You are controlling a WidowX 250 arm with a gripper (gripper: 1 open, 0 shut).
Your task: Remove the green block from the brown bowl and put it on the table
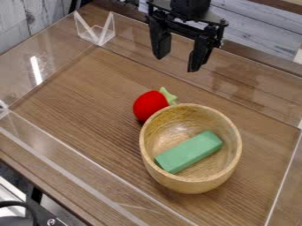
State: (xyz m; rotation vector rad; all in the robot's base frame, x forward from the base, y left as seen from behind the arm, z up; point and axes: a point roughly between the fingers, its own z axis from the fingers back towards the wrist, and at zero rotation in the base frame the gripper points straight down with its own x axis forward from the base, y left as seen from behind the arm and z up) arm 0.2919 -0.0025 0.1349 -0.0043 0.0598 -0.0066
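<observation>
1. The brown bowl (192,148) is sitting upright on the table (83,97), toward the near right part of the surface, and serves as the reference point for this report.
2. The green block (189,153) is lying inside the brown bowl, flat on the bowl's floor, its long side running diagonally from the near left to the far right of the bowl.
3. A red strawberry toy (148,104) is resting on the table just beyond the bowl's far left rim, touching it or nearly so.
4. The gripper (177,51) is hanging well beyond and above the bowl, pointing downward, its dark fingers standing apart and holding nothing.
5. A clear acrylic wall (92,29) is standing farther back, left of the gripper.
</observation>
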